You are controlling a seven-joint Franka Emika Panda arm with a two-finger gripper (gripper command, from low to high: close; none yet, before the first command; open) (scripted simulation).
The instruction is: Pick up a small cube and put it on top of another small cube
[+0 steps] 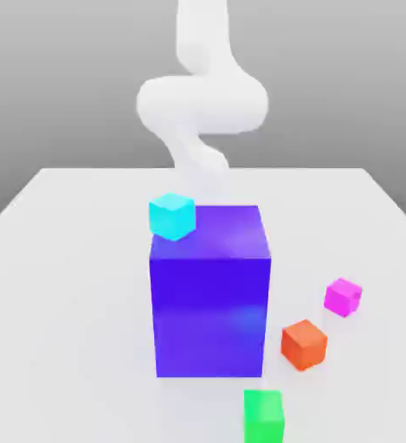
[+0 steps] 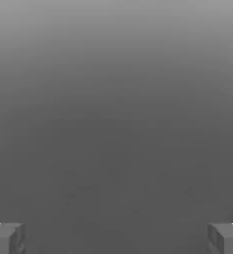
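Three small cubes lie apart on the worktop (image 1: 67, 294).
The magenta cube (image 1: 343, 297) is near and to the exterior view's right of the wide-open, empty hand (image 2: 116, 239), well apart from it; the orange-red cube (image 1: 304, 344) sits nearer, beside the blue-purple block (image 1: 209, 303).

Grey backdrop (image 1: 67, 86) behind a pale, bare-edged tabletop (image 1: 67, 285).
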